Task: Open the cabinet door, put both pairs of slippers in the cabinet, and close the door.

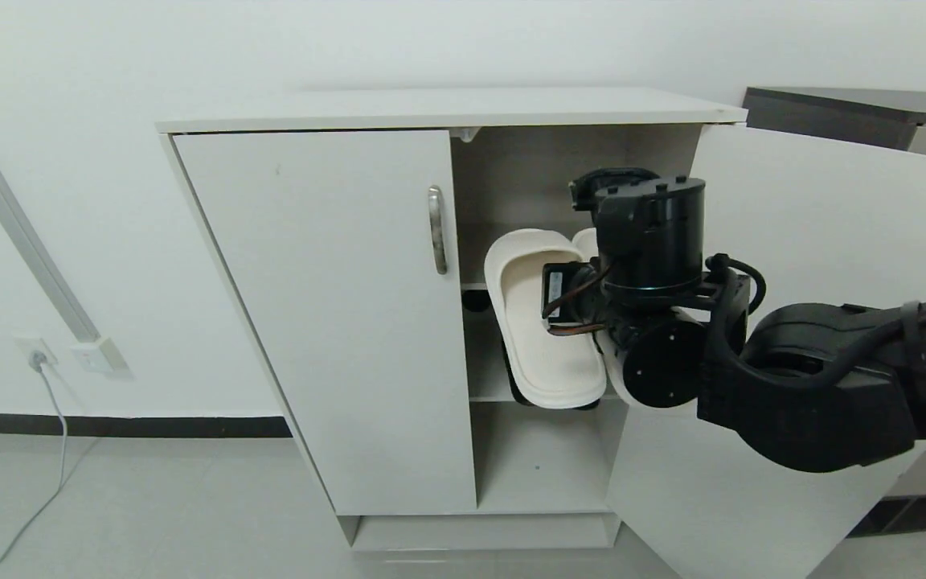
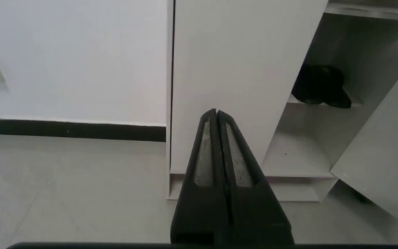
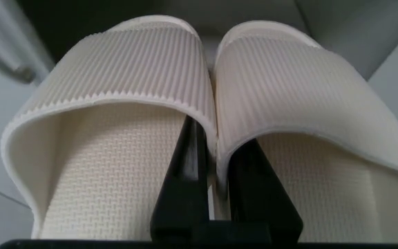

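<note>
My right gripper [image 3: 213, 155] clamps the white slippers [image 1: 539, 322] at the cabinet [image 1: 431, 108] opening; the black pair [image 2: 321, 86] sits shelved. Next I should push in, level and release. My left gripper [image 2: 217, 121] is closed, empty.

The white box-shaped cabinet [image 1: 447, 108] is standing with its right door [image 1: 817, 241] open, cream ribbed foam slippers [image 1: 543, 338] hanging tilted in the opening, black slippers [image 2: 320, 86] lying on a shelf inside.
</note>
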